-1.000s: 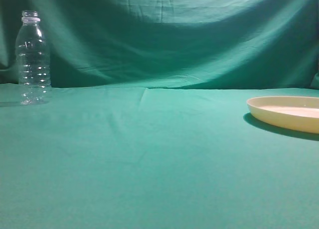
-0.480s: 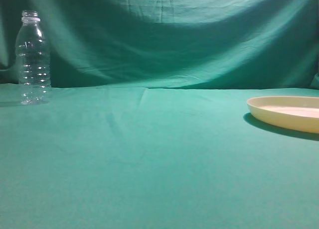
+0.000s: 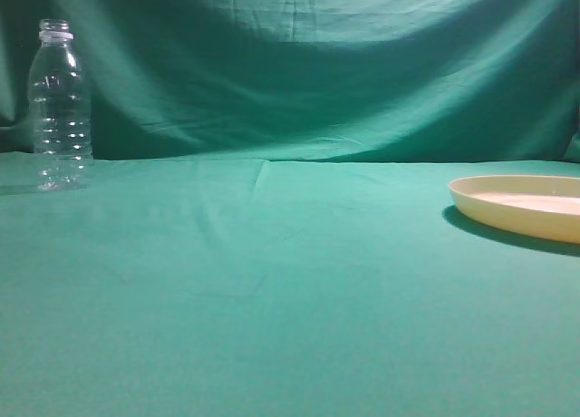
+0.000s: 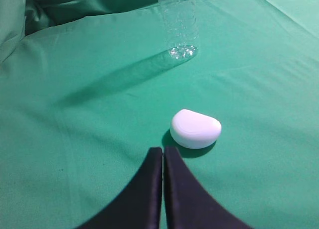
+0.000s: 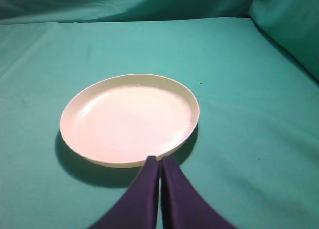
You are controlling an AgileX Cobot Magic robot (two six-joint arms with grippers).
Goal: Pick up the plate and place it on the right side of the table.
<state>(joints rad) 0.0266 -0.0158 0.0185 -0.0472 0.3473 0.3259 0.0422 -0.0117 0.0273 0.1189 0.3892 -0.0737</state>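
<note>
The cream-yellow plate (image 3: 521, 206) lies flat on the teal-green table (image 3: 272, 290) at the far right of the exterior view, cut off by the frame edge. In the right wrist view the plate (image 5: 129, 119) is whole and empty. My right gripper (image 5: 160, 160) is shut and empty, its tips at the plate's near rim; I cannot tell if they touch. My left gripper (image 4: 163, 150) is shut and empty above the cloth. Neither gripper shows in the exterior view.
A clear plastic bottle (image 3: 60, 106) stands upright at the back left; its base shows in the left wrist view (image 4: 180, 27). A small white rounded object (image 4: 195, 128) lies on the cloth just ahead of the left gripper. Green cloth backdrop (image 3: 299, 63) behind.
</note>
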